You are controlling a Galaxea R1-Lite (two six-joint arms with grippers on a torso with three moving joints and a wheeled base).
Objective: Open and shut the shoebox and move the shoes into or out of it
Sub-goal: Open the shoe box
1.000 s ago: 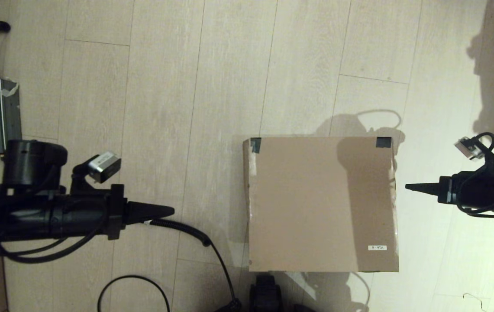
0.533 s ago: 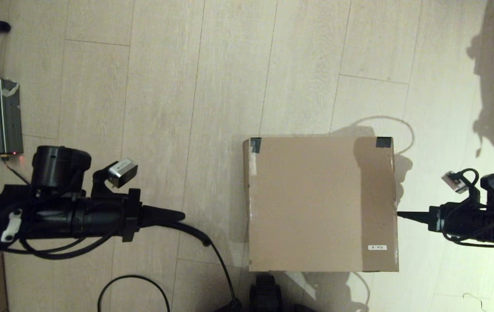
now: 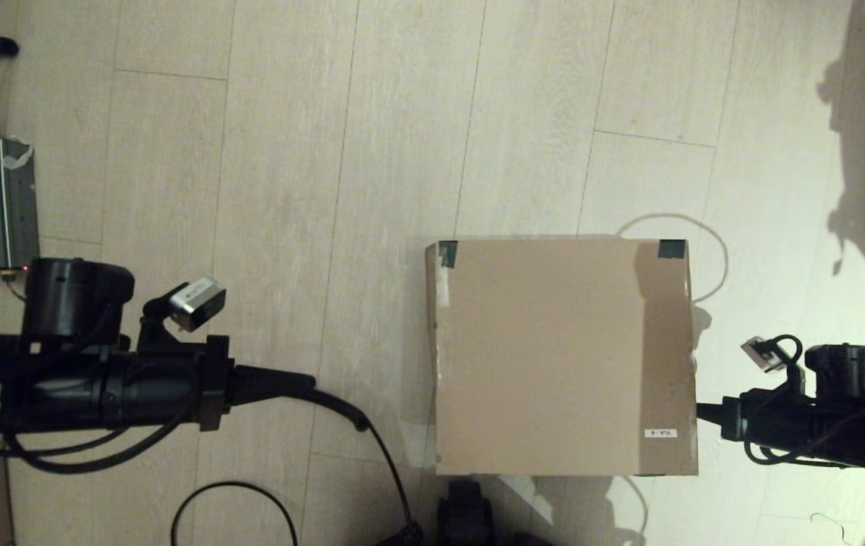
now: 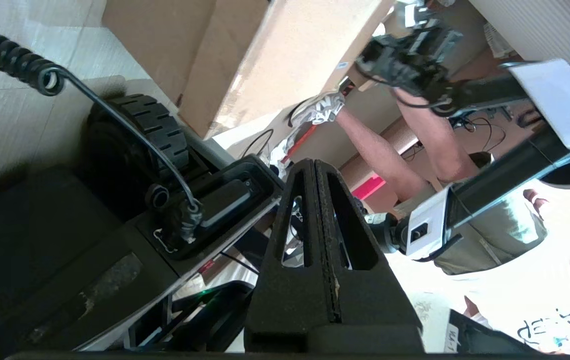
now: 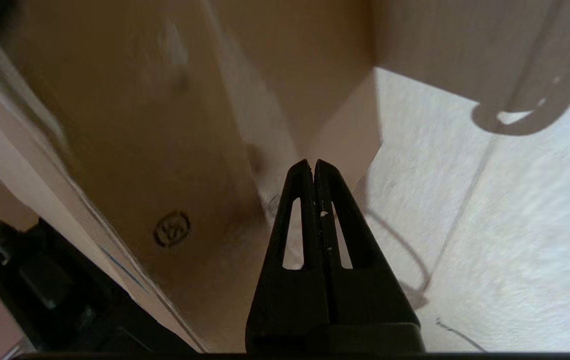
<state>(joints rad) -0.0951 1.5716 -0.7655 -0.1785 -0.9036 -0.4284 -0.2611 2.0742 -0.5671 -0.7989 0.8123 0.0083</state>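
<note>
While the floor (image 3: pixel 288 152) carries every item, the shoebox (image 3: pixel 553 356) sits right of centre with its lid down, 2 dark tape patches (image 3: pixel 672 249) at its far corners and 1 white label (image 3: pixel 660 433) near its right front corner. No shoes are visible. The left gripper (image 3: pixel 303 379), fingers pressed together, hovers well left of the shoebox. The right gripper (image 3: pixel 701 412), fingers together, points at the box's right edge beside the label; contact cannot be determined.

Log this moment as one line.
brown cardboard shoebox: lid closed | right gripper: shut, tip at box's right side | left gripper: shut, apart
</note>
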